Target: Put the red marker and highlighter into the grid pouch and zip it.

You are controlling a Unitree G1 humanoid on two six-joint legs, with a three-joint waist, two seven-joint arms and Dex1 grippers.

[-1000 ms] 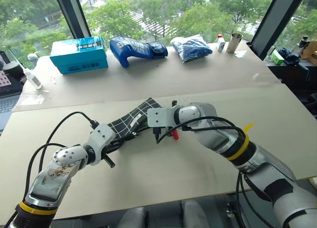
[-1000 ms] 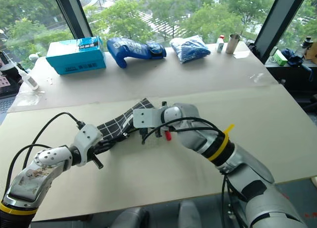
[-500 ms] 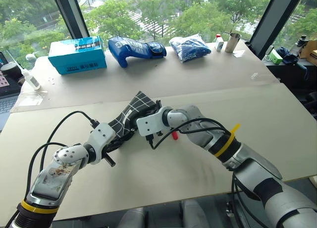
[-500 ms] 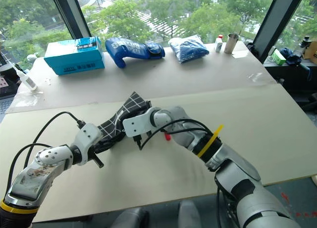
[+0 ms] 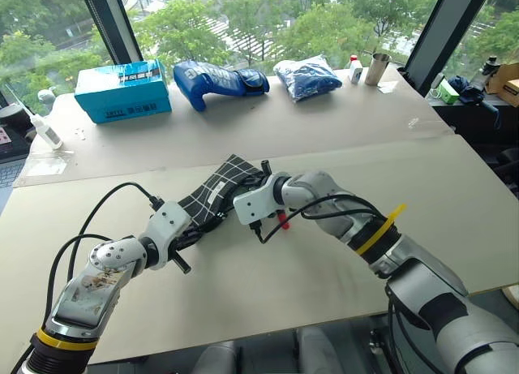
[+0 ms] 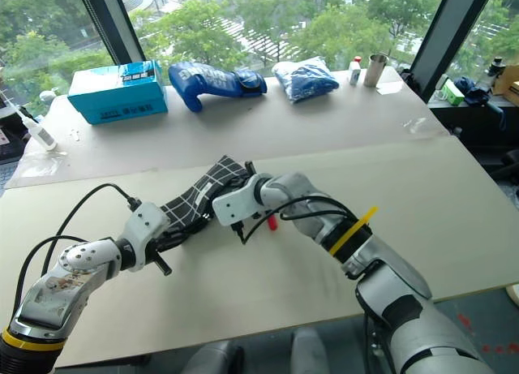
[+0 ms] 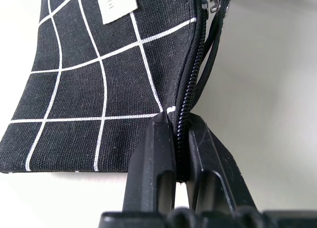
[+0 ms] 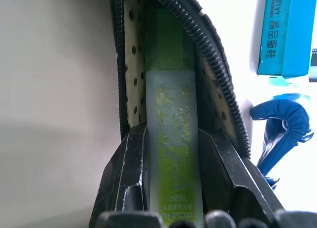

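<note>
highlighter (image 8: 171, 139) between right gripper (image 8: 171, 188) fingers, halfway inside grid pouch (image 7: 99, 79)

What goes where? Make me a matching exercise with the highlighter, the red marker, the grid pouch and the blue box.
1. highlighter
2. red marker
3. grid pouch
4. blue box

A. far side of the table
B. zipper edge pinched by the left claw
C. between the right claw fingers, front end inside the pouch mouth
D. lying on the table, outside the pouch

Pairs: 1-C, 2-D, 3-B, 4-A
</note>
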